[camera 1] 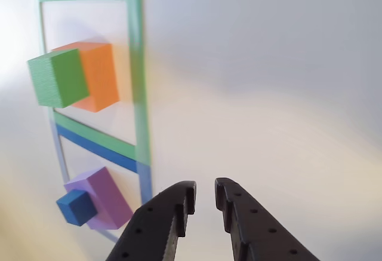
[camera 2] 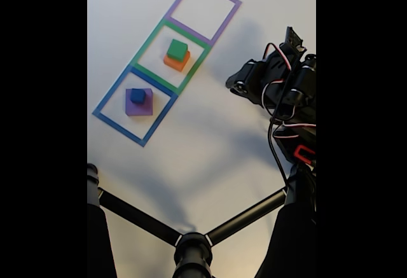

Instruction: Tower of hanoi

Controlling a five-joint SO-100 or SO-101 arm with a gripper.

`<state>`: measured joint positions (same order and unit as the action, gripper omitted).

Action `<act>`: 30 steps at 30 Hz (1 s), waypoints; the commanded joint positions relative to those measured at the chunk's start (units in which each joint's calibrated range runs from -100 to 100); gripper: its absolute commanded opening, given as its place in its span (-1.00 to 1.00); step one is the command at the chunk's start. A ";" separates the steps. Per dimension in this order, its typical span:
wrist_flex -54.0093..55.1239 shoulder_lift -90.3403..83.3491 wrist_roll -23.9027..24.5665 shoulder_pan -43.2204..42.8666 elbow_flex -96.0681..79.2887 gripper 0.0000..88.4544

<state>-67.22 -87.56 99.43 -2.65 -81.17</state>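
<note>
The black gripper (camera 1: 205, 196) has two bumpy plastic fingers a little apart, holding nothing, above the smooth white table (camera 1: 268, 94). In the blue tape square (camera 2: 134, 105), the small blue cube (camera 1: 76, 206) sits on the flat purple slab (camera 1: 106, 196). Farther off, in the green tape square (camera 2: 172, 60), the green cube (camera 1: 57, 77) sits on the orange block (camera 1: 98, 73).

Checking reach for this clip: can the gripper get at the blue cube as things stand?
Probably yes: the gripper is open and empty, and the blue cube sits exposed atop the purple slab, nothing between.
</note>
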 commanded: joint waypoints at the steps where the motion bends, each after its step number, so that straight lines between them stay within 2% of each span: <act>1: -4.69 7.91 0.57 0.32 15.15 -0.97; 4: -7.36 13.60 0.57 0.93 25.69 -0.97; 5: -7.68 15.04 -2.93 1.24 28.42 -0.97; 8: -8.57 19.21 -20.76 3.07 36.05 -0.97; 11: -8.74 22.81 -31.79 4.44 41.96 -0.97; 12: -8.90 23.86 -37.49 5.05 43.60 -0.97; 14: -8.25 25.22 -45.21 5.89 45.96 -0.97; 18: -7.93 26.34 -66.71 6.95 49.59 -0.94; 19: -7.77 25.78 -73.70 7.03 49.32 -0.93; 20: -7.77 25.30 -82.71 7.11 49.05 -0.94; 22: -6.55 24.42 -115.79 7.49 47.96 -0.97; 23: -5.26 23.70 -130.68 8.02 46.87 -0.97; 24: -3.72 22.89 -142.45 8.63 45.69 -0.97; 25: -1.37 22.01 -157.89 9.17 44.14 -0.97; 26: -0.24 21.29 -170.76 9.62 42.78 -0.97; 27: 0.90 20.33 -176.09 10.23 41.23 -0.97; 30: -0.64 17.69 -186.75 11.91 39.14 -0.97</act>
<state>-68.42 -65.62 -66.07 7.04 -40.93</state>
